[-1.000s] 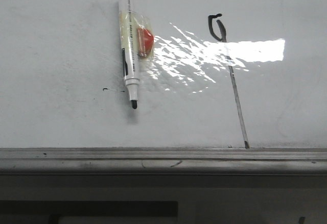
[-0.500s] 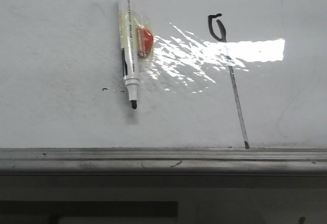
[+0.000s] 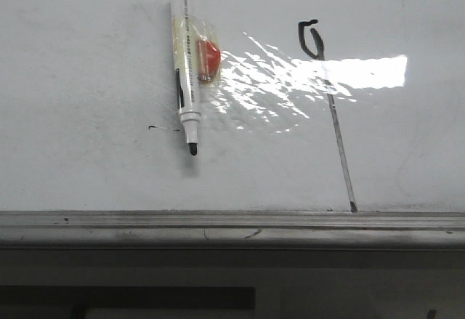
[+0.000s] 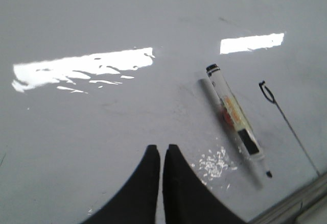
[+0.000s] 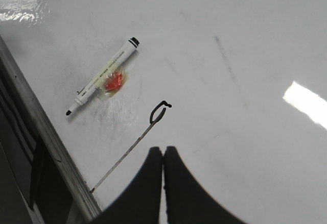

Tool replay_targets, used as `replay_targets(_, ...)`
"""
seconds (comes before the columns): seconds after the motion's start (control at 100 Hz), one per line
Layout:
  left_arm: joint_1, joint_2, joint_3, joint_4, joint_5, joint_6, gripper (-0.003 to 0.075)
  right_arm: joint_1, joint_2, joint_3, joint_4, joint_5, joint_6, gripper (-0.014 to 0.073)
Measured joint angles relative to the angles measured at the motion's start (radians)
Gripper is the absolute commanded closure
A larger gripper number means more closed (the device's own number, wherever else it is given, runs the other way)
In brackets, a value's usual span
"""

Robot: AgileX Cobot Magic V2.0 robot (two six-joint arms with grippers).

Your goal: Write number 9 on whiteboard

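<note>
The whiteboard [image 3: 87, 79] fills the front view, glossy with glare. The number 9 [image 3: 328, 101] is drawn in black on it, a small narrow loop on top and a long thin slanted tail down to the ledge; it also shows in the left wrist view [image 4: 283, 119] and the right wrist view [image 5: 138, 137]. A white marker [image 3: 186, 65] with a red tag lies uncapped on the board, tip toward the ledge, left of the figure. My left gripper [image 4: 161, 148] is shut and empty above bare board. My right gripper [image 5: 163, 150] is shut and empty, well clear of the 9's tail.
A grey metal ledge [image 3: 232, 228] runs along the board's near edge, with dark space below it. A tiny black dash speck [image 3: 151, 127] sits left of the marker tip. Bright glare patches [image 3: 363, 72] cover the board's middle.
The view has shifted very slightly; the marker and the figure sit a few pixels further right and lower in the front view. Nothing else has changed.
</note>
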Motion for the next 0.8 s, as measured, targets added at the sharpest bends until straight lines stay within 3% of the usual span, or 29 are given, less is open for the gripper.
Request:
replay_targets(0.16,0.101,-0.072,0.068,0.107,0.063,-0.018,0.0741,0.000,0.000,0.000,0.000,0.001,0.002,0.0627)
replay_targets(0.21,0.134,-0.095,0.083,0.233,0.092,-0.094,0.0741,0.000,0.000,0.000,0.000,0.001,0.002,0.0627)
replay_targets(0.35,0.221,-0.144,0.100,0.695,0.246,-0.587,0.0741,0.000,0.000,0.000,0.000,0.001,0.002,0.0627)
replay_targets(0.43,0.262,-0.164,0.113,0.833,0.289,-0.845,0.0741,0.000,0.000,0.000,-0.002,0.002,0.002,0.0627)
replay_targets(0.5,0.291,-0.188,0.129,0.901,0.297,-0.972,0.0741,0.000,0.000,0.000,-0.002,0.002,0.002,0.0627)
replay_targets(0.59,0.309,-0.227,0.159,0.972,0.280,-1.054,0.0741,0.000,0.000,0.000,-0.002,0.002,0.004,0.0627)
replay_targets(0.8,0.317,-0.254,0.189,1.069,0.276,-1.104,0.0741,0.000,0.000,0.000,-0.002,0.002,0.004,0.0627)
